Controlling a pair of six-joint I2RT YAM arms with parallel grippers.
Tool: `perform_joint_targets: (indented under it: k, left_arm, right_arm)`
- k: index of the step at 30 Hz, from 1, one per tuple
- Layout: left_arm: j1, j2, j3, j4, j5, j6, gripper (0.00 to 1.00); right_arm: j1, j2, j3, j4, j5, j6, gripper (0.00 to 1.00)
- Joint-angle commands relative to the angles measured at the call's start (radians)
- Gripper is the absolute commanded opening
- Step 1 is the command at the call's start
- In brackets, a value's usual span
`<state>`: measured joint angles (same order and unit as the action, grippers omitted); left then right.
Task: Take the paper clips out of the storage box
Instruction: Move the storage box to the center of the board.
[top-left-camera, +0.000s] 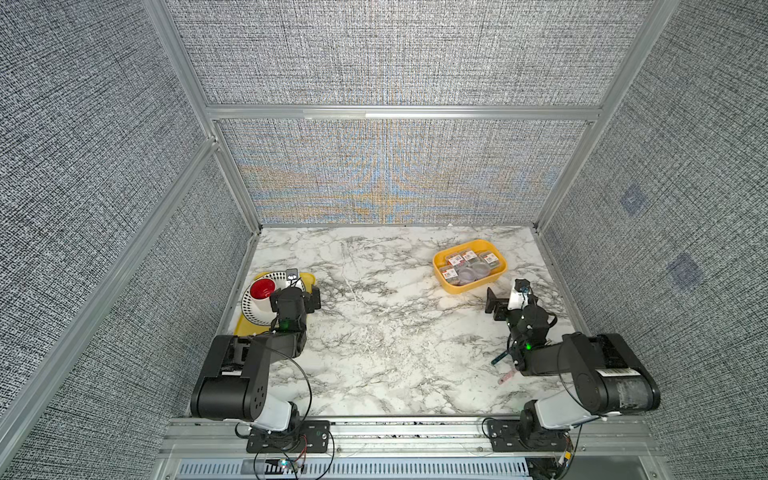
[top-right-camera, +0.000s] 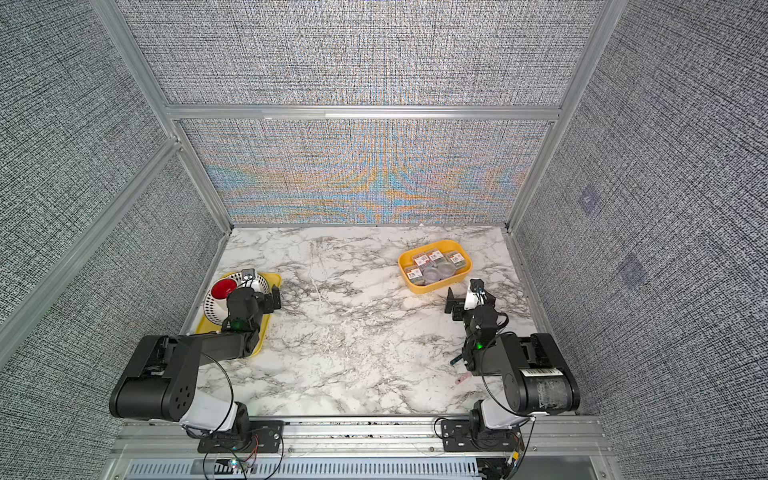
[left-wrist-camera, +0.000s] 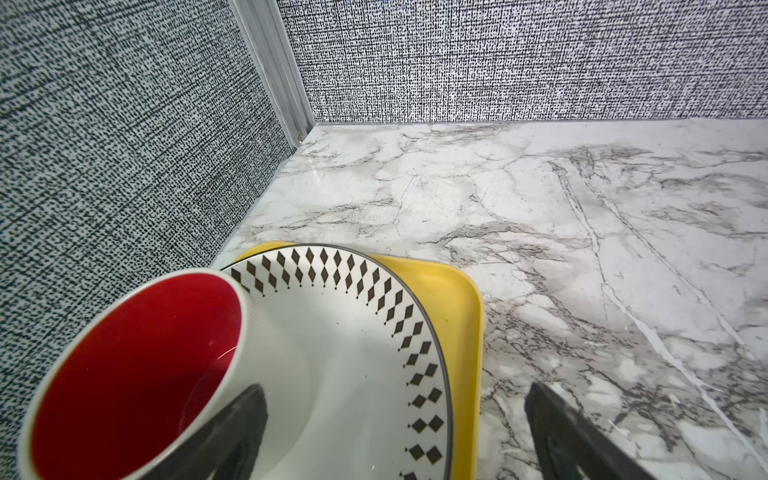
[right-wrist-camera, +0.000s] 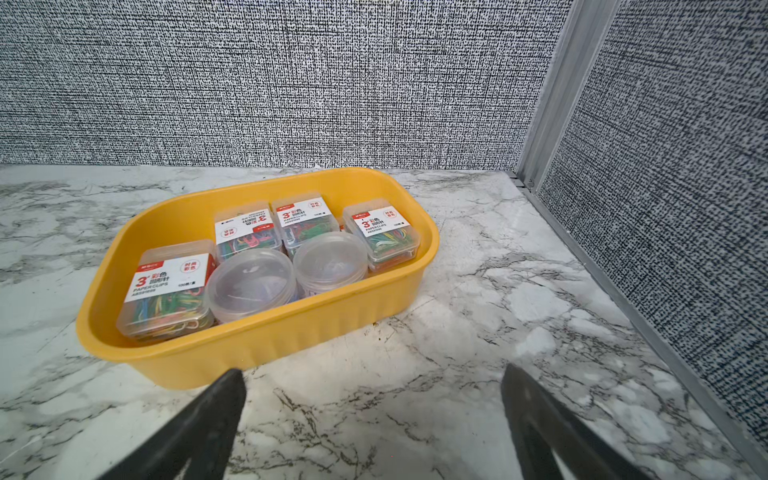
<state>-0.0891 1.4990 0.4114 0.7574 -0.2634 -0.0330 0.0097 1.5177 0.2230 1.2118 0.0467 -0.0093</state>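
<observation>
The right gripper (right-wrist-camera: 372, 374) is seen with its jaws spread wide, and nothing is held between them. It hangs low over the marble table (right-wrist-camera: 457, 415), just in front of the near long wall of the storage box (right-wrist-camera: 291, 332). The box lies ahead of this gripper and a little toward the robot's left, in the far right part of the table in both top views (top-left-camera: 469, 286). Its long axis is laid across the line of approach, so a long side is presented to the jaws. The paper clips (right-wrist-camera: 168, 286) are all inside it: four labelled cases are counted on top, and two round tubs (right-wrist-camera: 251, 286) are placed against the near wall. The left gripper (left-wrist-camera: 395, 388) is also open and empty, above a patterned plate (left-wrist-camera: 353, 332) and a red-lined cup (left-wrist-camera: 137, 374) on a flat tray (left-wrist-camera: 461, 299), well apart from the box. The right arm is therefore judged the nearer one, and a reach forward and down over the wall is expected.
</observation>
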Motion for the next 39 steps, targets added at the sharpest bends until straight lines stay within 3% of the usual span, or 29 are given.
perform_joint_targets:
  k: [1,20,22,24,25,26,28,30,33,36,39]
  left_arm:
    - [0.000,0.000,0.004,0.009,-0.004,0.002,1.00]
    - [0.004,0.003,0.009,0.005,0.019,0.009,1.00]
    - [0.005,0.001,0.016,-0.007,0.071,0.033,0.93]
    - [0.002,-0.032,0.013,-0.020,0.100,0.049,0.86]
    - [-0.001,-0.069,0.022,-0.056,0.097,0.052,0.85]
    - [-0.029,-0.127,0.067,-0.164,0.025,0.044,0.83]
    - [-0.066,-0.223,0.247,-0.583,-0.083,-0.055,0.83]
    - [-0.080,-0.261,0.433,-0.874,-0.051,-0.153,0.70]
    - [-0.158,-0.281,0.597,-1.108,-0.021,-0.239,0.59]
    - [-0.275,-0.224,0.739,-1.287,-0.012,-0.369,0.49]
    - [-0.444,-0.086,0.903,-1.412,-0.051,-0.458,0.48]
  right_arm:
    - [-0.006,0.001,0.010,0.012,-0.012,0.004,0.99]
    - [-0.010,-0.001,0.010,0.009,-0.019,0.004,0.99]
    - [-0.014,-0.001,0.011,0.008,-0.029,0.008,0.99]
    - [-0.013,-0.026,0.036,-0.037,-0.044,-0.001,0.92]
    - [-0.012,-0.064,0.085,-0.167,-0.033,0.006,0.90]
    - [-0.014,-0.110,0.201,-0.421,0.012,0.055,0.90]
    - [-0.032,-0.125,0.436,-0.777,0.033,0.162,0.90]
    - [-0.011,-0.111,0.630,-0.994,0.030,0.155,0.90]
    - [0.001,-0.067,0.863,-1.308,0.055,0.239,0.90]
    - [0.000,-0.048,0.975,-1.502,-0.003,0.381,0.92]
    - [0.014,-0.090,0.948,-1.544,-0.096,0.491,0.92]
